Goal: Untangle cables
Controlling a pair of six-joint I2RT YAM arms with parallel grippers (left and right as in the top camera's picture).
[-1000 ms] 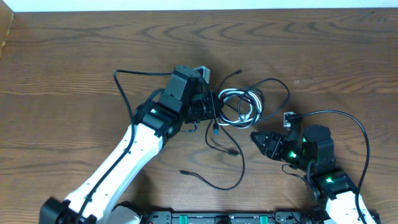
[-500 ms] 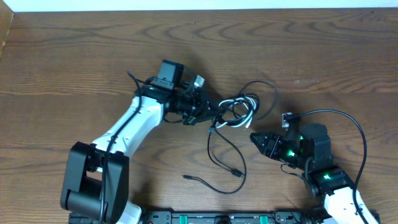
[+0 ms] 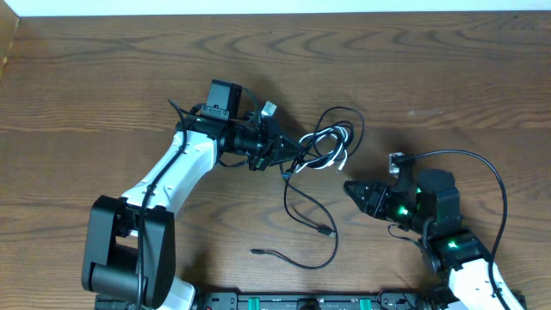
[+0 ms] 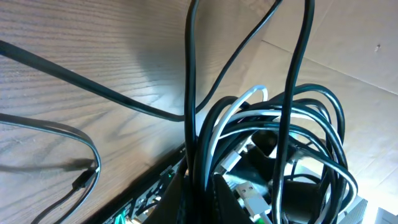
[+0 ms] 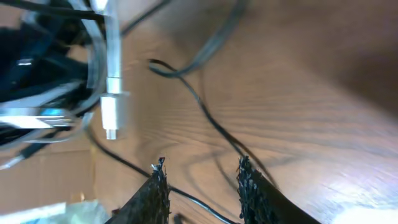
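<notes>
The cables (image 3: 327,142) form a tangled bundle of black loops with one white cord (image 3: 337,132) at the table's middle. My left gripper (image 3: 290,155) is shut on the bundle's left side. In the left wrist view the left gripper (image 4: 202,198) pinches black strands, with the bundle (image 4: 273,124) looping above it and a white plug (image 4: 249,198) beside the fingers. Loose black tails (image 3: 312,226) trail toward the front, ending in small plugs. My right gripper (image 3: 349,189) stands open right of the tails, below the bundle. In its own view the right gripper (image 5: 202,177) has bare wood and several black strands under it.
A thick black cord (image 3: 482,164) of the right arm arcs over the table at the right. The left arm (image 3: 164,185) stretches from the front left to the bundle. A pale wall edge (image 3: 275,7) runs along the back of the wooden table (image 3: 103,77).
My left gripper has turned, and the bundle has stayed roughly where it was. The loose tails shifted slightly toward the front. The right gripper edged slightly left and narrowed a little.
</notes>
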